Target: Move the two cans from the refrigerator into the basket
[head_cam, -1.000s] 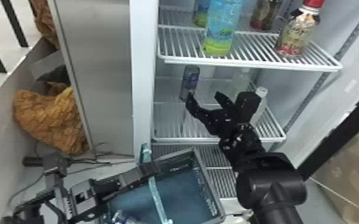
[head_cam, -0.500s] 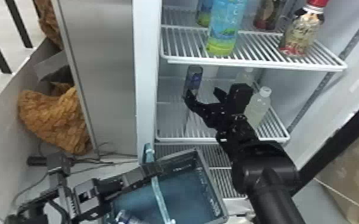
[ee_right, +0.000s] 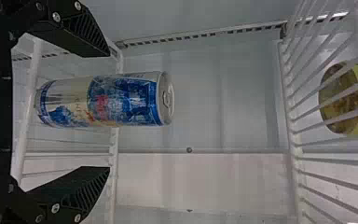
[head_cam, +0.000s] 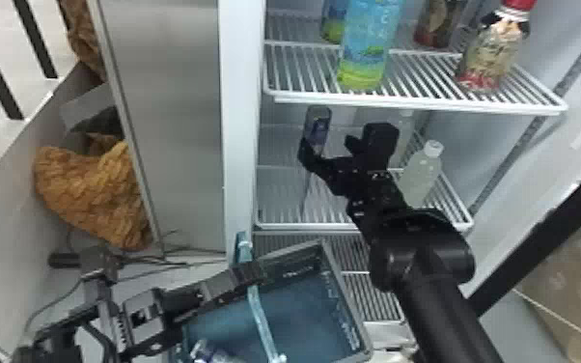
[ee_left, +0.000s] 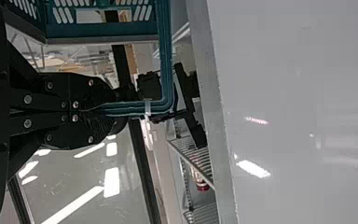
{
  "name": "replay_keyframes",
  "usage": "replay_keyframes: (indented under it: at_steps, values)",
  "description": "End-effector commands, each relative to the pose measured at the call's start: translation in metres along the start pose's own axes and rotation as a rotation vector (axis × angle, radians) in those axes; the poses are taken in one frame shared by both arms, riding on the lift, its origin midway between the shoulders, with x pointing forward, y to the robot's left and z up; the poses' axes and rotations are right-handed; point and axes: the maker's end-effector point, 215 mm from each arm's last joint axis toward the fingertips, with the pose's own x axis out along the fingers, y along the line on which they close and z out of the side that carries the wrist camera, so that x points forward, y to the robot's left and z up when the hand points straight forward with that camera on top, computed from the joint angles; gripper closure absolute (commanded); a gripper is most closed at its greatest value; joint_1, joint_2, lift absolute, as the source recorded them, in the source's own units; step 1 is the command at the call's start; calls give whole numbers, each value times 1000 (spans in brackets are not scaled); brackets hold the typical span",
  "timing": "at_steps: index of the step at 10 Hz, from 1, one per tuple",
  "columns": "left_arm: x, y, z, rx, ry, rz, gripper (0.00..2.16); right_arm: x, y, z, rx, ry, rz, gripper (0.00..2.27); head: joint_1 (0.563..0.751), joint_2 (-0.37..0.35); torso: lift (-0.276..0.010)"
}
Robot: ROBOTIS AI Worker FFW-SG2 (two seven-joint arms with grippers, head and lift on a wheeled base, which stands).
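Right end effector (head_cam: 328,142) spread open

There are two cans, one can (head_cam: 317,128) above the middle shelf (head_cam: 304,226) and one can (head_cam: 210,355) in the one basket (head_cam: 345,294). Bottles number six: four on the upper shelf (head_cam: 400,105), namely a blue bottle (head_cam: 366,53), a partly hidden bottle (head_cam: 333,29), a dark bottle (head_cam: 441,21) and a red-capped bottle (head_cam: 490,58), plus a pale bottle (head_cam: 421,176) and a faint bottle (head_cam: 404,130) lower down. With the bottom shelf (head_cam: 371,297), shelves make three.
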Motion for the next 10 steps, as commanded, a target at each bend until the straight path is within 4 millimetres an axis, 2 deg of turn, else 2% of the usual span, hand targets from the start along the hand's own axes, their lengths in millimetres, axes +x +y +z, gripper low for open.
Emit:
replay_keyframes:
  at_steps: [1, 4, 8, 10]
  values:
    - [0, 0, 1, 1, 0, -1, 1210, 7, 0, -3, -13, 15, -4, 177, 695, -142, -219]
    - [1, 0, 0, 0, 4, 1, 1210, 20, -8, -3, -39, 35, -33, 173, 695, -141, -219]
    - [3, 0, 0, -6, 6, -5, 1210, 33, -8, -11, -48, 71, -41, 171, 695, -142, -219]
    - [5, 0, -1, -7, 12, -6, 1210, 38, -2, -8, -62, 74, -33, 160, 695, -140, -219]
